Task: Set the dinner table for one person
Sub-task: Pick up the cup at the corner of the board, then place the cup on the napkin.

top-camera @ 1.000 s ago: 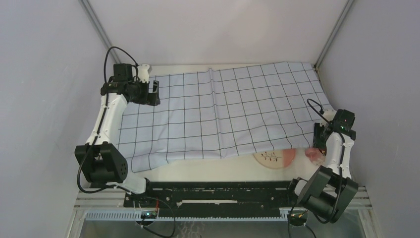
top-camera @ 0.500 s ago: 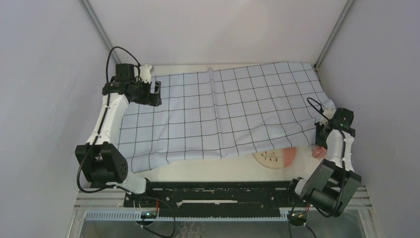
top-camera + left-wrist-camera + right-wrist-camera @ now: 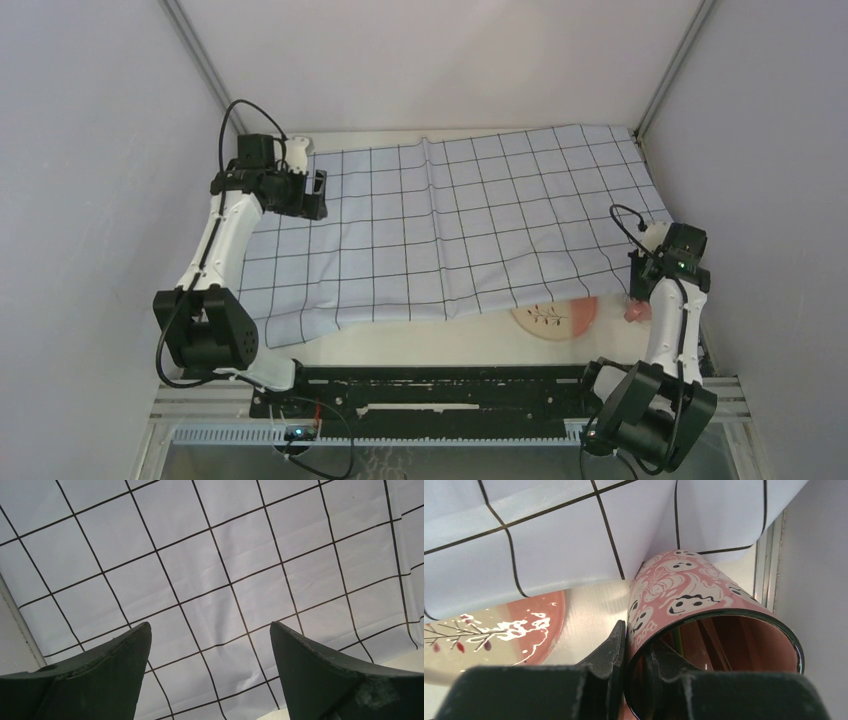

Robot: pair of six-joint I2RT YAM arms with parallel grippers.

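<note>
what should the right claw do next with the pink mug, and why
Probably lift the pink mug and carry it up over the grid cloth. The right claw is shut on its rim, one finger inside and one outside, while the cloth's edge lies behind the mug's far end.

The gripper [image 3: 636, 638] pinches the pink mug [image 3: 684, 597] by its rim, one finger outside, one inside. The cloth [image 3: 549, 545] drapes over part of the plate [image 3: 499, 630].
</note>
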